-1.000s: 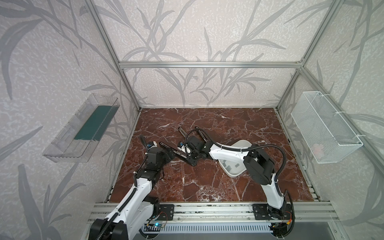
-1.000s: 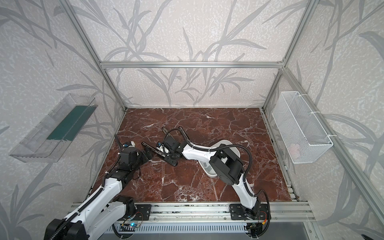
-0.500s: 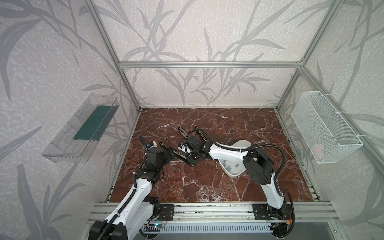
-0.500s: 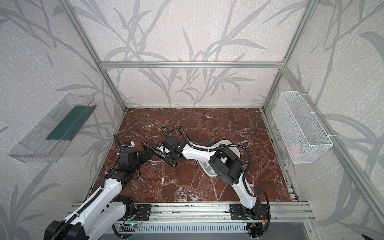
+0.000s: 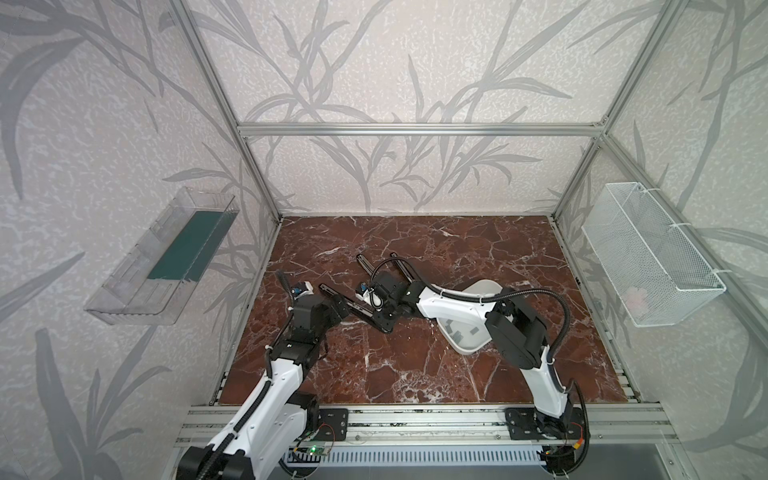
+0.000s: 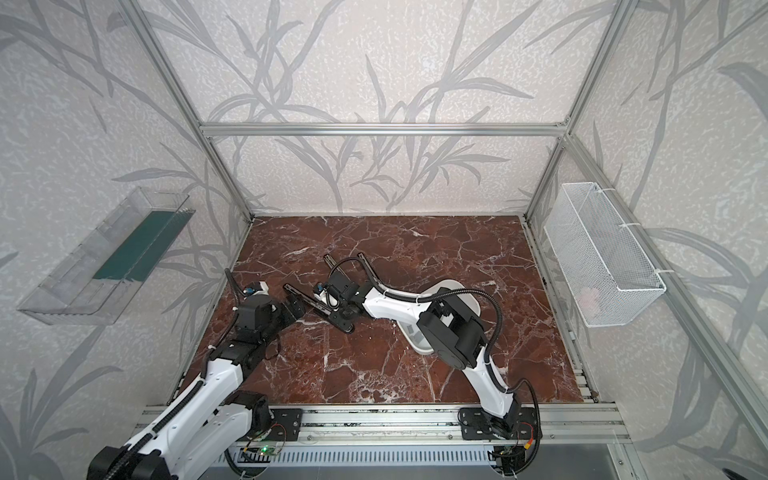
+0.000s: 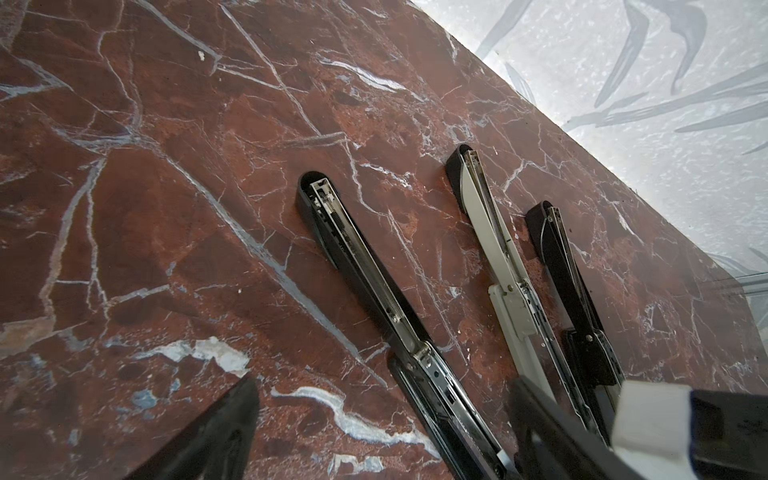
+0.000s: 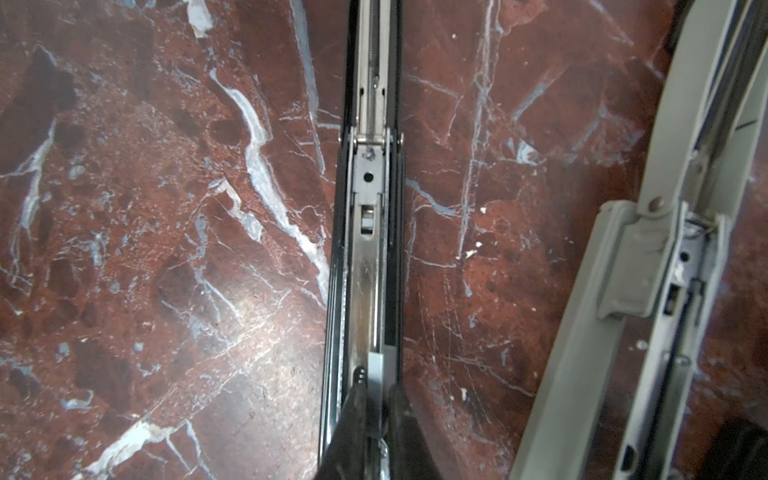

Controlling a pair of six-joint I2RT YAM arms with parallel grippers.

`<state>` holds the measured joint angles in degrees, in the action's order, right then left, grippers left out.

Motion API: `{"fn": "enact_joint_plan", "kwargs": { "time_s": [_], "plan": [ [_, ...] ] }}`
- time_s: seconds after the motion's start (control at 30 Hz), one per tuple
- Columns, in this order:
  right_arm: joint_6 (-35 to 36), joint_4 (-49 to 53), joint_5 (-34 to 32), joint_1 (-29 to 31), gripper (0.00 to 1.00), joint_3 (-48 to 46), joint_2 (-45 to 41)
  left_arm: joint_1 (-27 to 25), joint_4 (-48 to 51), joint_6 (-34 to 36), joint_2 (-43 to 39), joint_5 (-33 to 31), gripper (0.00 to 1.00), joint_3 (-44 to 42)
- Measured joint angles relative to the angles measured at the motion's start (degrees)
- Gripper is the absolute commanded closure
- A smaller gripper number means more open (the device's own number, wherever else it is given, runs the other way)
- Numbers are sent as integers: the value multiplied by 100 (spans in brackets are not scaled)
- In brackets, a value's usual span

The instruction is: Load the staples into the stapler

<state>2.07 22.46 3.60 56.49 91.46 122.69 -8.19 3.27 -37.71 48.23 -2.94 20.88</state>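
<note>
Three staplers lie opened flat on the marble table. The nearest, a black stapler, shows its metal channel. My right gripper is shut on a small grey strip of staples, held right over that channel. My left gripper stands open, its fingers wide apart on either side of the same stapler's body. More staples lie in a white tray under the right arm.
A grey stapler and a second black one lie beside the first. A clear bin hangs on the left wall and a wire basket on the right wall.
</note>
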Motion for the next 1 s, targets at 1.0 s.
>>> {"fn": "enact_joint_plan", "kwargs": {
  "time_s": [1.0],
  "plan": [
    [-293, -15, -1139, 7, 94, -1443, -1425, 0, -76, 170, 57, 308, 10, 0]
  ]
}}
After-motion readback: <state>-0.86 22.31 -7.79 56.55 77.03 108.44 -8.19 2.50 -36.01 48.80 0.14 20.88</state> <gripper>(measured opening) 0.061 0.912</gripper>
